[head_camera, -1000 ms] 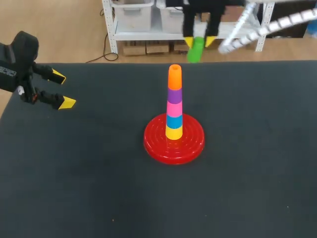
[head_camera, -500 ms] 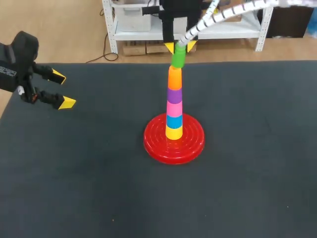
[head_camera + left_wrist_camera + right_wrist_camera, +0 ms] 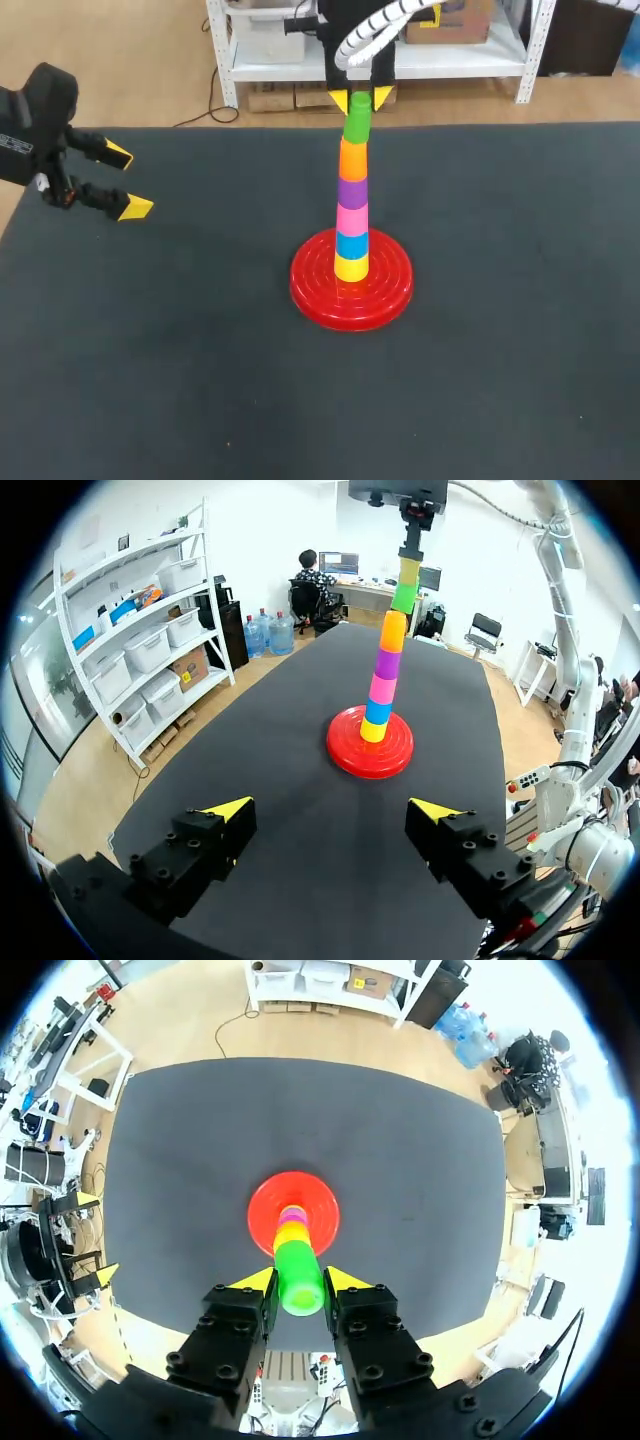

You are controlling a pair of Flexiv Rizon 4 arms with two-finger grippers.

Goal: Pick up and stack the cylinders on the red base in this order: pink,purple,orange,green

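Observation:
On the red base [image 3: 351, 290] stands a tower of cylinders, from the bottom yellow, blue, pink [image 3: 351, 216], purple [image 3: 351, 189] and orange [image 3: 352, 158]. The green cylinder [image 3: 358, 117] rests at the very top of the tower, with my right gripper [image 3: 360, 99] shut on it from above. In the right wrist view the green cylinder [image 3: 298, 1279] sits between the yellow fingertips [image 3: 255, 1280], straight over the red base [image 3: 263, 1204]. My left gripper [image 3: 124, 181] hangs open over the table's far left; its wrist view shows the tower [image 3: 384, 673] well ahead of the left gripper [image 3: 337, 812].
The black table [image 3: 480, 350] carries nothing else. The tower stands near its middle, with bare cloth on every side.
My right gripper has carried the green cylinder from beyond the table's back edge leftward over the tower and lowered it onto the orange cylinder. My left arm has stayed still.

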